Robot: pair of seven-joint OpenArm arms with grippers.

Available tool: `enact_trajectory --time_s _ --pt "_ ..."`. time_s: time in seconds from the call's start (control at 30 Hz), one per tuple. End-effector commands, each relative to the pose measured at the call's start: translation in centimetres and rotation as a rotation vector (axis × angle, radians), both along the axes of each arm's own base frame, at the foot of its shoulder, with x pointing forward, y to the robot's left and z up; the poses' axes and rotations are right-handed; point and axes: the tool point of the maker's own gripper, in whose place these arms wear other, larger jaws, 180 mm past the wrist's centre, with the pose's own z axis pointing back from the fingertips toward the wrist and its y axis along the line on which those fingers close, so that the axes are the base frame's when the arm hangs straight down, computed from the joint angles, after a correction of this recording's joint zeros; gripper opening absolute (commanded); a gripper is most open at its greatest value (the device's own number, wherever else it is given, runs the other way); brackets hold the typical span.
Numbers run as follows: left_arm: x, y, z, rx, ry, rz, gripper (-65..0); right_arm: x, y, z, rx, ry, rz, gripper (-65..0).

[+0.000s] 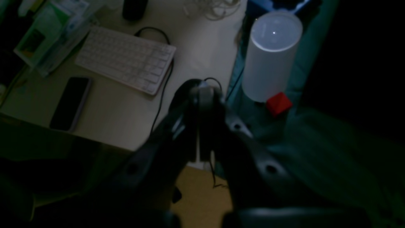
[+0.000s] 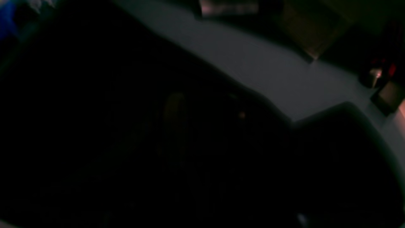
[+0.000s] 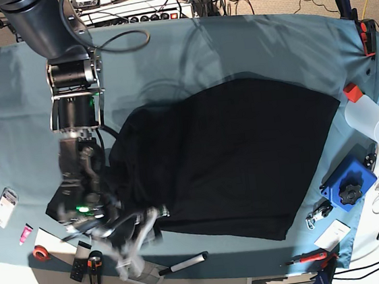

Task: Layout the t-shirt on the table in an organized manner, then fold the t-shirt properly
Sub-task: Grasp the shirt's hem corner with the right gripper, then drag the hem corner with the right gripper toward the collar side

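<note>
The right arm [image 3: 72, 93] is built of dark grey, rounded tubular segments near its base, followed by boxy black joint housings framed with bare silver metal brackets. Black cables loop out beside the upper housings. A small green light glows near its wrist. The right gripper [image 3: 134, 246] has pale, silvery-white fingers, blurred in the base view. In the left wrist view, the left gripper [image 1: 205, 104] shows matte black fingers with round screw holes and a thin black wire.
</note>
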Motion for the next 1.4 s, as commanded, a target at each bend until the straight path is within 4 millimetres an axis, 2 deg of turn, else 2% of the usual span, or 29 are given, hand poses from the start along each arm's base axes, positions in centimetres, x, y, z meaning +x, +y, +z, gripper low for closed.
enact_trajectory --time_s 0.0,0.07,0.13,0.2,0.3,0.4,0.5,0.63,0.73,0.87,1.07,1.23,1.37 --pt "0.4 -0.1 1.2 0.027 -0.033 -0.018 -65.0 0.8 -0.7 4.1 0.015 -0.109 -0.017 -44.6" --pt "0.4 -0.1 1.2 0.027 -0.033 -0.018 -65.0 0.1 -1.7 5.8 0.007 -0.129 -0.043 -44.6" --pt "0.4 -0.1 1.2 0.027 -0.034 -0.018 -65.0 -0.8 -2.9 6.7 0.003 -0.139 -0.074 -44.6" --pt "0.4 -0.1 1.2 0.027 -0.033 -0.018 -65.0 -1.5 -4.2 6.0 0.02 -0.134 -0.111 -44.6" --pt "0.4 -0.1 1.3 0.027 -0.034 -0.018 -65.0 -3.4 -5.3 2.0 0.099 -0.038 -0.137 -44.6" --pt "0.6 -0.3 1.5 0.018 -0.051 -0.029 -65.0 -6.6 -5.4 -2.8 0.151 0.094 -0.109 -44.6" --pt "0.6 -0.3 1.5 0.017 -0.052 -0.03 -65.0 -9.7 -5.7 -6.7 0.19 0.19 -0.103 -44.6" --pt "0.6 -0.3 1.5 0.017 -0.053 -0.03 -65.0 -12.7 -6.7 -10.7 0.154 0.271 -0.14 -44.6" --pt "0.6 -0.3 1.5 0.017 -0.052 -0.03 -65.0 -13.8 -8.3 -12.5 0.078 0.26 -0.197 -44.6" --pt "0.6 -0.3 1.5 0.017 -0.052 -0.03 -65.0 -14.7 -9.9 -13.8 0.015 0.275 -0.267 -44.6" --pt "0.6 -0.3 1.5 0.017 -0.052 -0.03 -65.0 -13.5 -9.7 -12.7 0.044 0.187 -0.266 -44.6" --pt "0.6 -0.3 1.5 0.016 -0.052 -0.03 -65.0 -13.5 -7.5 -13.1 0.029 0.201 -0.199 -44.6" --pt "0.6 -0.3 1.5 0.017 -0.052 -0.03 -65.0 -13.5 -5.6 -13.8 -0.048 0.219 -0.146 -44.5"
